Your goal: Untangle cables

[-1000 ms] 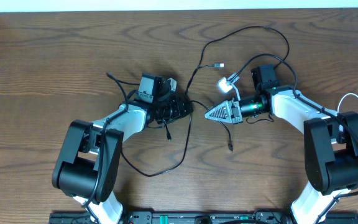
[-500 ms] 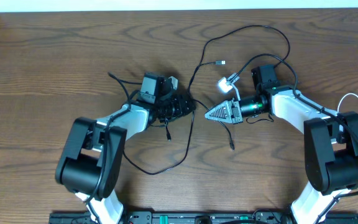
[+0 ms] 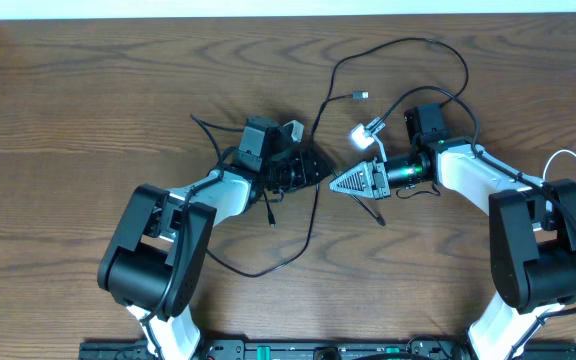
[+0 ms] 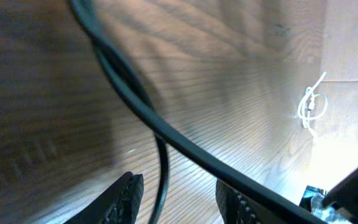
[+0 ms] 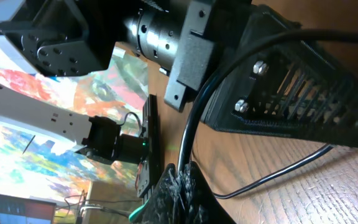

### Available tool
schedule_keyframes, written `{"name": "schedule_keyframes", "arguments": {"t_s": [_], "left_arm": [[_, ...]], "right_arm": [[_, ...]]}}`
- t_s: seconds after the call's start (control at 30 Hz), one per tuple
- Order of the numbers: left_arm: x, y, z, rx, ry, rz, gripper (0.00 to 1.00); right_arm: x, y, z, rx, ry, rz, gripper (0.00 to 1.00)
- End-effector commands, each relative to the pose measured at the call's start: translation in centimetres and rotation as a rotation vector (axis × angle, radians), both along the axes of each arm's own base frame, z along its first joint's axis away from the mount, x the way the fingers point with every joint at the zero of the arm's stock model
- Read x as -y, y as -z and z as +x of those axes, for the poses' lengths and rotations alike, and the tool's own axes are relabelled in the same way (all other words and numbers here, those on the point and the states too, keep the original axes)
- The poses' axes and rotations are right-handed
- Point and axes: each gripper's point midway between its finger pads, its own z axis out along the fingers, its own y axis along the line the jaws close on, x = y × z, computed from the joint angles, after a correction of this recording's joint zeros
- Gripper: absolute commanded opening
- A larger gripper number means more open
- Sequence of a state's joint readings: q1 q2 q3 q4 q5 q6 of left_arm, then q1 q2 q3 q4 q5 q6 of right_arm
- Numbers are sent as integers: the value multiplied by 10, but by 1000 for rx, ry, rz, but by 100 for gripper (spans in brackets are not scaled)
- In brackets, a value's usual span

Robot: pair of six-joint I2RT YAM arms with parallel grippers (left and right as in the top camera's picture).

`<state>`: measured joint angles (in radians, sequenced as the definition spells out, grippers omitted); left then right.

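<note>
right pincer [image 5: 180, 186] was clamped shut on the black cable [image 3: 312, 220]. left pincer [image 4: 179, 198] was partly open, a strand passing loose between its jaws.

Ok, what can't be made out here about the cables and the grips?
Overhead: the white cable is cut off by the right edge; its ends unseen.
Overhead: the left gripper covers part of the black cable.
Left wrist: white cable tiny, in glare; knotting unclear.
Right wrist: blur at the right gripper hides how much black cable it pinches.
</note>
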<state>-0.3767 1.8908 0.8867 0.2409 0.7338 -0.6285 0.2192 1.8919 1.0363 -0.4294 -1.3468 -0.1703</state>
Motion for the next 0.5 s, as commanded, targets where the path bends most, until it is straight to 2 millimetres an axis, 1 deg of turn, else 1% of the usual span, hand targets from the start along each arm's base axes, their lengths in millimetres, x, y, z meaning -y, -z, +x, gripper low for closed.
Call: {"name": "schedule_keyframes", "arguments": {"t_s": [0.0, 0.07, 0.17, 0.27, 0.47], "left_arm": [[7, -2, -2, 21, 26, -14, 44], [6, 0, -1, 24, 17, 1, 43], [3, 7, 0, 18, -8, 48, 36], [4, 12, -2, 21, -15, 75, 30], [5, 20, -1, 39, -36, 131, 30]], "right_arm": [[-2, 2, -4, -2, -16, 20, 1], [-2, 2, -4, -3, -16, 20, 1], [-2, 2, -4, -3, -16, 20, 1], [-2, 2, -4, -3, -16, 20, 1], [-2, 2, -4, -3, -16, 20, 1]]}}
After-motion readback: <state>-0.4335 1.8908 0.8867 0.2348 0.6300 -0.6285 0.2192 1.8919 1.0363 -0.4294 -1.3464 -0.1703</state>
